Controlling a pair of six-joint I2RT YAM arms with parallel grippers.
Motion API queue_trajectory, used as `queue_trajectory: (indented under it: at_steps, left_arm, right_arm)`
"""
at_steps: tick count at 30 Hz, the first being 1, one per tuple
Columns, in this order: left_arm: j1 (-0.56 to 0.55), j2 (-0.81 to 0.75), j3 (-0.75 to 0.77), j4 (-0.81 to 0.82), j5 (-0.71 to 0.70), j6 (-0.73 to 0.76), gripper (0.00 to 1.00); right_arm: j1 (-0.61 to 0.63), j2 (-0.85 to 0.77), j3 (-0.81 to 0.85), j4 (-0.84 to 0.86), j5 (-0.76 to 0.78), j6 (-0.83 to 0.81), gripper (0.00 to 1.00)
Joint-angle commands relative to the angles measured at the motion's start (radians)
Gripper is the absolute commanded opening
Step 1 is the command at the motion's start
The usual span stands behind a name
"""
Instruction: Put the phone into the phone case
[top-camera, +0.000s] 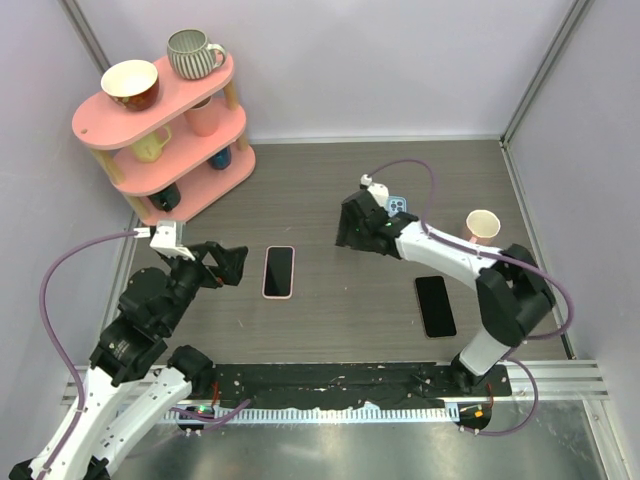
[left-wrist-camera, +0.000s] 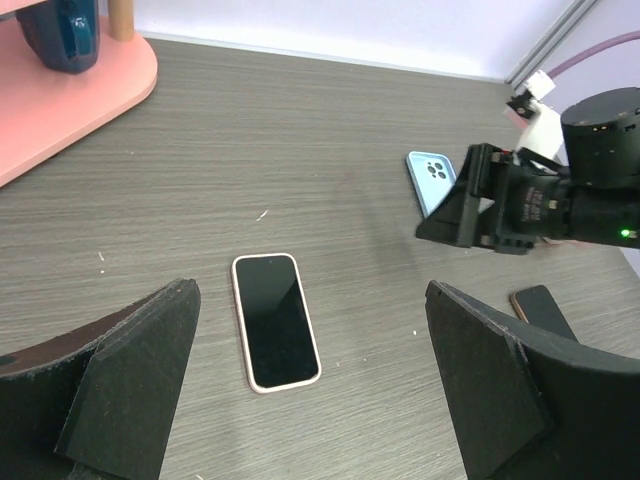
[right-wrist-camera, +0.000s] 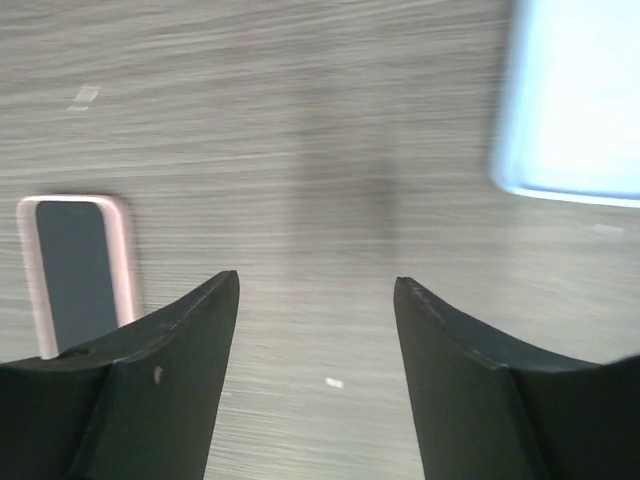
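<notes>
The surface (top-camera: 330, 190) is grey-brown with a fine wood grain, the shelf (top-camera: 105, 128) is bubblegum pink, the mug (top-camera: 193, 53) has grey-and-white stripes, and the bowl (top-camera: 131, 84) is dark red outside, cream inside. One phone (top-camera: 279, 271) has a black screen with a pale pink rim, the case (top-camera: 397, 204) is light blue, and the other phone (top-camera: 435, 306) is plain black. Left hand (top-camera: 238, 264) and right hand (right-wrist-camera: 315, 290) are both matte black.

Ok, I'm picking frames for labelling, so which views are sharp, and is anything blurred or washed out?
Right wrist: soft all over, the light blue case a washed-out smear at top right. Left wrist: sharp, the pink-rimmed phone crisp, no glare on its screen. Top external: evenly lit, only faint shadows on the table.
</notes>
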Motion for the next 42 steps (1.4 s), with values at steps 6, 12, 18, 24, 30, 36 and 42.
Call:
queue_trajectory:
  at_steps: [6,12,18,24,30,36,42]
  left_arm:
    - [0.002,-0.02,-0.01,0.058,0.032,-0.012,1.0]
    - [0.002,-0.025,-0.015,0.06,0.032,-0.014,1.0]
    - [0.002,-0.025,-0.011,0.057,0.011,-0.009,1.0]
    - [0.002,-0.017,0.012,0.012,-0.055,0.001,1.0]
    - [0.002,-0.039,0.005,0.018,-0.07,0.006,1.0]
    - [0.002,-0.071,-0.007,0.032,-0.08,0.003,1.0]
    - [0.002,-0.062,-0.002,0.026,-0.083,0.003,1.0]
  right_arm:
    - [-0.152,-0.101,0.058,-0.508,0.249,-0.349,0.81]
    - [-0.251,0.011,0.173,-0.33,0.102,-0.317,0.76]
    - [-0.251,0.192,0.296,-0.247,0.016,-0.345,0.65]
    - [-0.252,0.281,0.341,-0.251,0.08,-0.363,0.59]
    - [-0.251,0.362,0.339,-0.236,0.013,-0.4,0.42]
    - [-0.199,0.244,0.21,-0.176,-0.03,-0.383,0.06]
    - [-0.023,0.056,0.039,-0.185,-0.036,-0.345,0.01]
